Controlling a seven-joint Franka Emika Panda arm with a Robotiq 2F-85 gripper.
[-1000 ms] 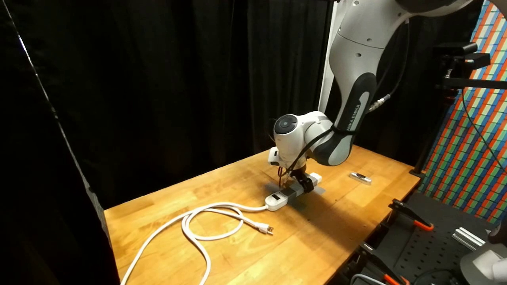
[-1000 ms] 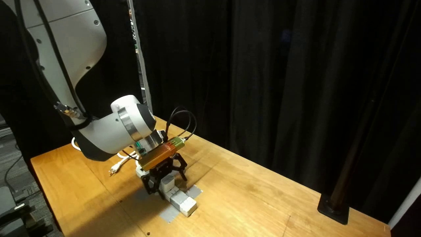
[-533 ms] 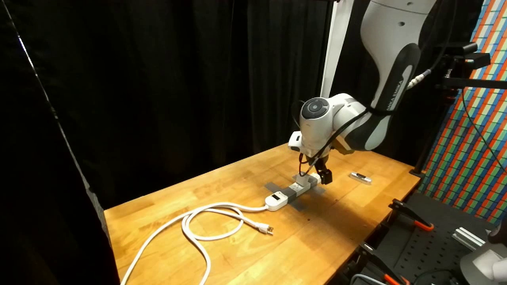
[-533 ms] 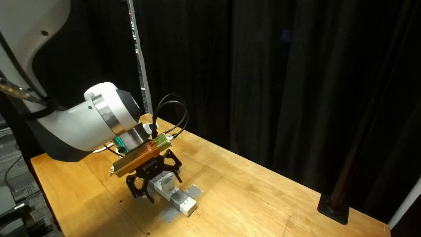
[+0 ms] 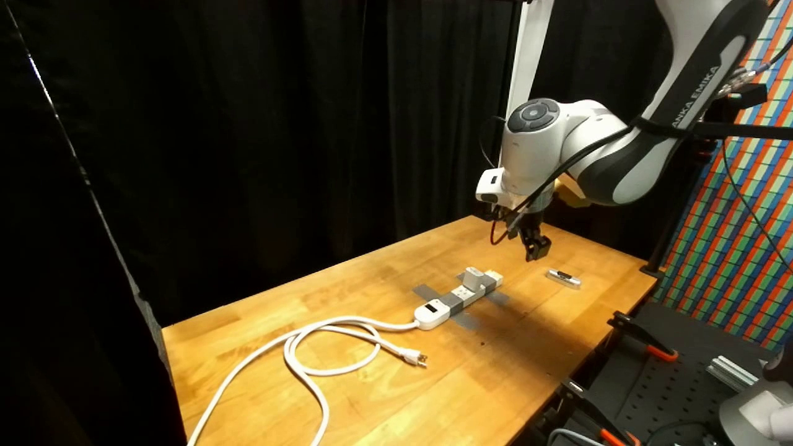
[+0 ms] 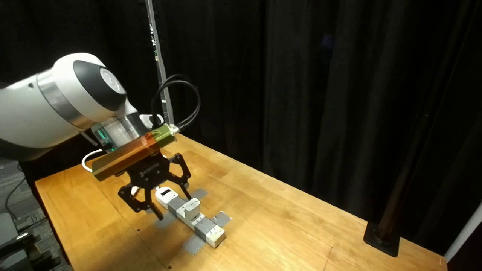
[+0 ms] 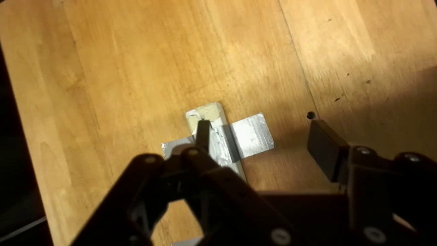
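At the left of an exterior view, a white cord (image 5: pixel 344 320) lay looped on the wooden table (image 5: pixel 248 328), its pronged plug (image 5: pixel 410 355) pointing right. Further right came the power strip (image 5: pixel 463 293), held flat by grey tape (image 5: pixel 454 303); its long axis ran from the cord end, slanting up and right, to a blank end that pointed towards the side where the arm's one gripper (image 5: pixel 538 251) hung. On the strip, between two bands of that tape, an adapter (image 5: pixel 473 279) stood upright, its long axis rising away from the table. Right of it and higher, apart from both strip and adapter, the jaws stood spread wide with nothing between them, so that the adapter lay below them and to picture left. In an exterior view the fingers (image 6: pixel 157 212) hung to picture left of the adapter. The wrist view set the strip's blank end beyond one fingertip, the strip running from upper left to lower right, crosswise but aslant to the line between the jaws; the adapter did not show there. To the right of the gripper, and lower, a small silver and black object (image 5: pixel 564 278) lay on the table
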